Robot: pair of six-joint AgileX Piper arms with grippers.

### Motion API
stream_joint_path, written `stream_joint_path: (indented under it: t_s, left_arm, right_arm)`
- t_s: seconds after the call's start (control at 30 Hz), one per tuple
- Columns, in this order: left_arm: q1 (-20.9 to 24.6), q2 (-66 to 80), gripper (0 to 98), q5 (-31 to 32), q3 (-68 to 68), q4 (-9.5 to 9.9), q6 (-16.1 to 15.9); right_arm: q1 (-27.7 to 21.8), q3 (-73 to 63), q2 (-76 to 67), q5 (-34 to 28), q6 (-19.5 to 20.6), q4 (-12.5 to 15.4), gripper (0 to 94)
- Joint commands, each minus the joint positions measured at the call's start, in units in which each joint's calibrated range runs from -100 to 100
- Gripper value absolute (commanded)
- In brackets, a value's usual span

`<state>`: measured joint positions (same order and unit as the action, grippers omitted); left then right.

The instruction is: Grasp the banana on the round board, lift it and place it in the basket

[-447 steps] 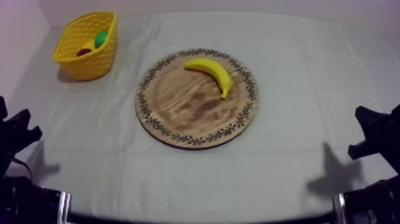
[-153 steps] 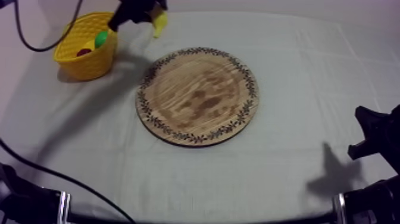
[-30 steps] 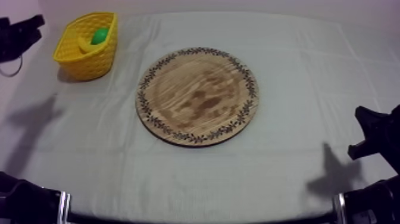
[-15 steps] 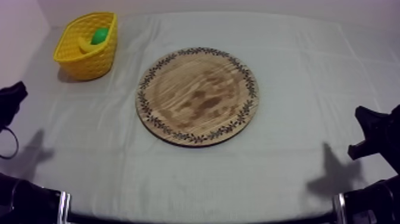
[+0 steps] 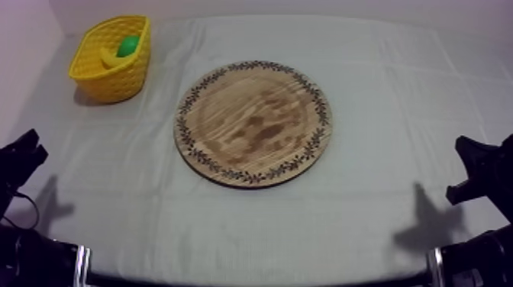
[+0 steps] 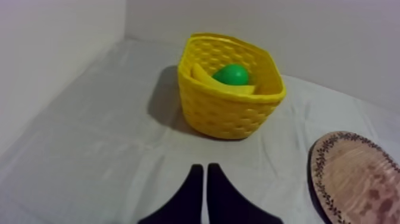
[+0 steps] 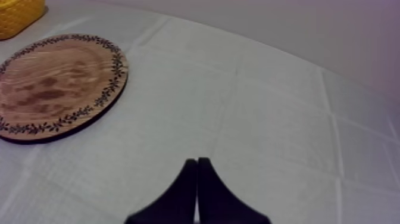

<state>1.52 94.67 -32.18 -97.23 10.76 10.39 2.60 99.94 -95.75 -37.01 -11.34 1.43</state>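
no legible txt, no labels, brands, nos or signs

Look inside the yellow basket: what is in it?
In the yellow basket lie a banana and a green fruit right beside it. The basket's wall and these two cover its floor, so anything lower down cannot be seen.

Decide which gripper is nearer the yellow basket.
Left. The left gripper sits on the same side as the yellow basket; the right gripper rests on the opposite side, beyond the wooden board.
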Motion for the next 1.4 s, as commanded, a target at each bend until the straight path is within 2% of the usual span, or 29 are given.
stream_joint_path:
  t_s: [0.0, 0.1, 0.43, 1.2, 1.37]
  left_arm:
    - [0.4, 1.7, 0.1, -1.5, -0.1, -2.16, -2.9]
    - [1.3, 3.8, 0.1, -4.1, -0.4, -4.75, -6.1]
    - [1.8, 5.1, 0.1, -8.5, -0.4, -8.03, -9.8]
    - [2.3, 5.2, 0.1, -4.9, -1.5, -8.62, -8.8]
    - [2.3, 5.2, 0.1, -4.2, -1.7, -8.67, -9.4]
  right_arm:
    - [0.0, 0.0, 0.0, 0.0, 0.0, 0.0, 0.3]
    - [0.0, 0.0, 0.0, 0.0, 0.0, 0.0, 0.3]
    - [0.0, 0.0, 0.0, 0.0, 0.0, 0.0, 0.3]
    - [0.0, 0.0, 0.0, 0.0, 0.0, 0.0, 0.3]
    - [0.0, 0.0, 0.0, 0.0, 0.0, 0.0, 0.3]
